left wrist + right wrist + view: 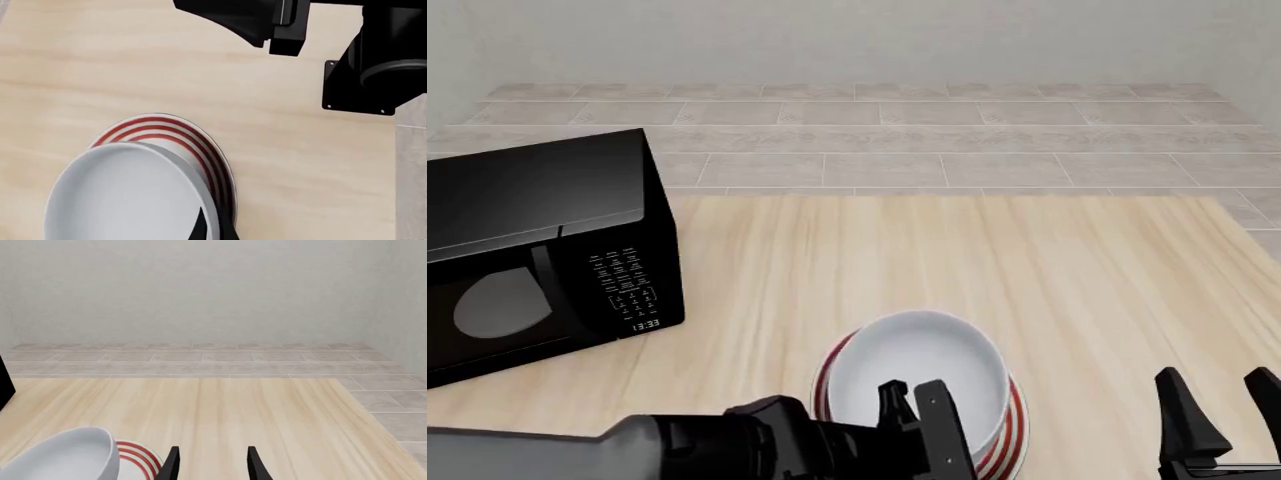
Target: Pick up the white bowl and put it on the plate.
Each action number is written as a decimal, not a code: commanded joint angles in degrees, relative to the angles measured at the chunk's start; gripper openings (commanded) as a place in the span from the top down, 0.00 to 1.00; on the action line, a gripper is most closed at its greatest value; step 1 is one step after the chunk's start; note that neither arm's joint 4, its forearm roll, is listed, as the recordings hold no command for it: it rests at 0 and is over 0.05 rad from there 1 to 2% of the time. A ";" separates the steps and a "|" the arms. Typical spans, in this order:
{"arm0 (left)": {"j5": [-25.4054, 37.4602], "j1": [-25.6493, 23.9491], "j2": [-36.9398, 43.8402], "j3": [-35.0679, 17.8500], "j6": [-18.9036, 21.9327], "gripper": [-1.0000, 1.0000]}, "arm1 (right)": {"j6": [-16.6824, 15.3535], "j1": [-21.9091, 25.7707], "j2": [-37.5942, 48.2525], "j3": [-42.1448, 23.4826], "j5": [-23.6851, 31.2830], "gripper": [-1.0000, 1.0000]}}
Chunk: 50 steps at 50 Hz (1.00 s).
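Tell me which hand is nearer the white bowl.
Left. The left hand is right at the near rim of the white bowl, which sits over the plate. The right hand stands open off to the bowl's right, apart from it.

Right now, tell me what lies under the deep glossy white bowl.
The flat red-ringed plate lies under the deep glossy white bowl. Only part of its ringed rim shows; the bowl covers its middle. The left gripper hides the bowl's near edge.
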 commanded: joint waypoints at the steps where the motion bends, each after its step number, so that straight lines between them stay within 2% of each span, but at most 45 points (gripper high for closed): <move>1: -0.21 -0.05 0.37 -0.09 -0.67 1.00 | -0.07 -0.13 -0.03 0.01 0.09 0.00; 24: 0.10 -0.22 1.23 -0.35 -0.91 1.00 | -0.07 -0.12 -0.03 0.01 0.09 0.00; 39: 0.11 1.09 1.84 -1.15 0.72 1.00 | -0.07 -0.14 -0.02 0.01 0.09 0.00; 40: 0.14 0.96 1.73 -1.15 0.54 0.00 | -0.07 -0.14 -0.03 0.01 0.09 0.00; 50: 0.16 1.05 2.02 -1.48 0.55 0.00 | -0.08 -0.13 -0.02 0.01 0.09 0.00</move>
